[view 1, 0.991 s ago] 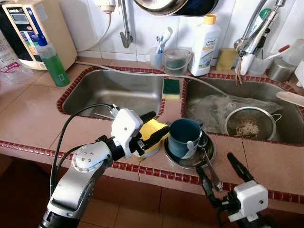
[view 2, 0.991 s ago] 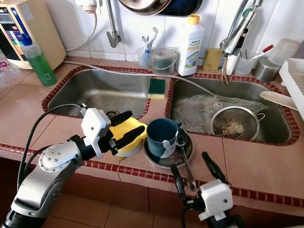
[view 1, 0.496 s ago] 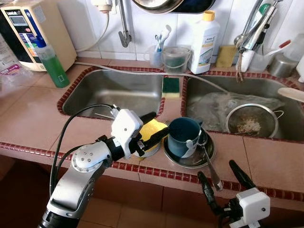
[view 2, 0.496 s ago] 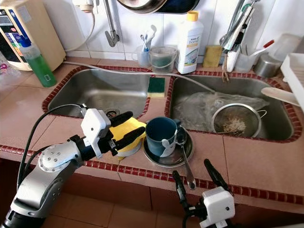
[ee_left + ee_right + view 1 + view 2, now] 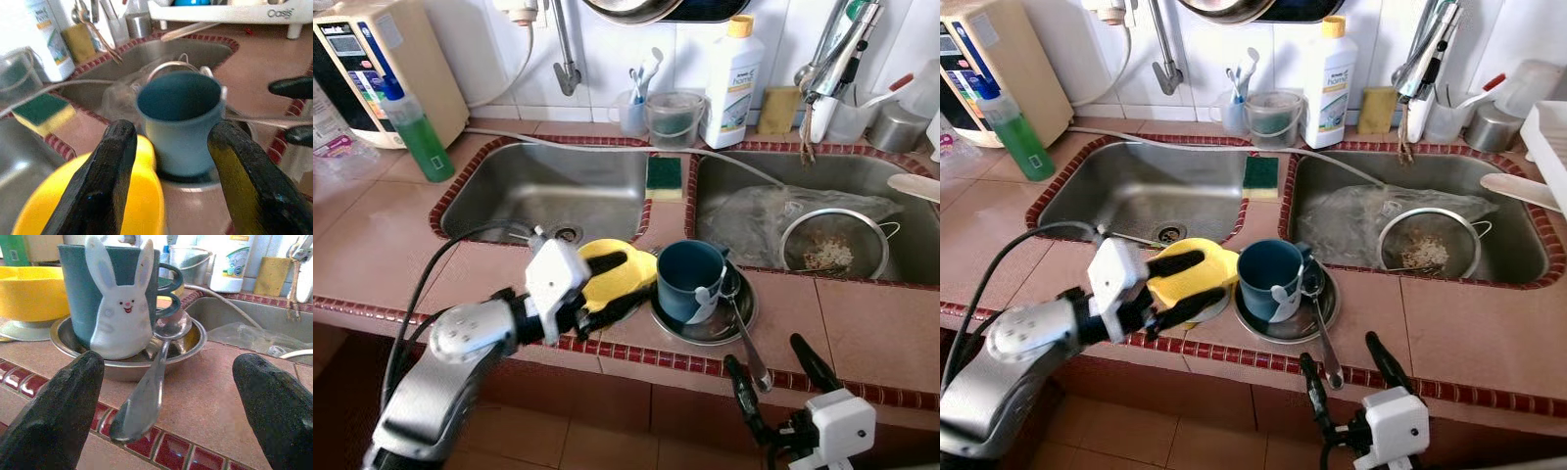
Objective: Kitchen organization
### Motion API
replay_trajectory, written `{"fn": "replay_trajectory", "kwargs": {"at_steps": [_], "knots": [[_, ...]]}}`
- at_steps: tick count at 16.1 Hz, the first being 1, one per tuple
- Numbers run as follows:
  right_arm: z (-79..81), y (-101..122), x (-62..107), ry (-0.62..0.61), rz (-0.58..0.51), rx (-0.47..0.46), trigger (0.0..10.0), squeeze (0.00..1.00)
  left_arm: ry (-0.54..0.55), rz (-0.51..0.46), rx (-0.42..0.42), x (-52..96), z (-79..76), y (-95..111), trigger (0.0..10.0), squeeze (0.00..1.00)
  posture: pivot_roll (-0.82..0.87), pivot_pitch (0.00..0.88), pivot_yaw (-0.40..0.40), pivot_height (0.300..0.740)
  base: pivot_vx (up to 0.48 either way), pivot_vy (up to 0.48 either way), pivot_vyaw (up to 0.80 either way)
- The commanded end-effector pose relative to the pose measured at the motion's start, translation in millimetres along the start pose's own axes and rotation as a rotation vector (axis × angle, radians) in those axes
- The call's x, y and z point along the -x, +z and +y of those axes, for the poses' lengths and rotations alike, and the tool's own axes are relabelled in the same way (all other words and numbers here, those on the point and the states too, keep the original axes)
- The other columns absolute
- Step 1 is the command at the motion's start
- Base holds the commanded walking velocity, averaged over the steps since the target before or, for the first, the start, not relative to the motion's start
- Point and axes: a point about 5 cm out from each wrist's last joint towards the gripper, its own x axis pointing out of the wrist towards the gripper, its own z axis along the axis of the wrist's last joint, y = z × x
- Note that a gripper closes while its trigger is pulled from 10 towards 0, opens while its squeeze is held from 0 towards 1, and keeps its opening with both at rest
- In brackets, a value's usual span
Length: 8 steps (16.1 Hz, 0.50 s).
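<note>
Reaching over the desk [image 5: 372,235], your left end effector [image 5: 612,281] has its two black fingers spread around the rim of the yellow bowl [image 5: 607,266], one finger lying across the top, the other low along the near side; from the wrist view the fingers [image 5: 105,181] straddle the bowl without visibly pinching it, so call it released. Just beyond those fingertips sits the blue mug [image 5: 689,281] with a white bunny figure on its side, standing upright in a shallow steel dish [image 5: 705,323]. A spoon [image 5: 744,338] leans out of that dish toward the desk edge. Your right end effector [image 5: 781,370] is just in front of that edge, about level with the desk top, fingers wide apart, released, pointing at the spoon and mug. Farther out, a green sponge [image 5: 665,176] rests on the divider between the two sinks, and a strainer [image 5: 827,253] lies in the right sink [image 5: 901,196].
</note>
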Motion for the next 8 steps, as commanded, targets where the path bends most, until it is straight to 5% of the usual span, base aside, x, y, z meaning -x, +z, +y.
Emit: {"fn": "replay_trajectory", "kwargs": {"at_steps": [1, 8], "knots": [[-1.9, -3, 0.3, -0.02, 0.017, -0.027, 10.0, 0.0, -0.009, -0.005, -0.021, 5.8, -2.5, 3, 10.0, 0.0, -0.26, 0.085, 0.109, 0.74, 0.0, 0.0, 0.0], [-3.2, -16, -3.3, -0.013, 0.071, -0.123, 10.0, 0.0, -0.043, 0.007, 0.0, 10.0, -18.5, -2, 10.0, 0.0, -0.24, 0.083, 0.091, 0.74, 0.0, 0.0, 0.0]]}}
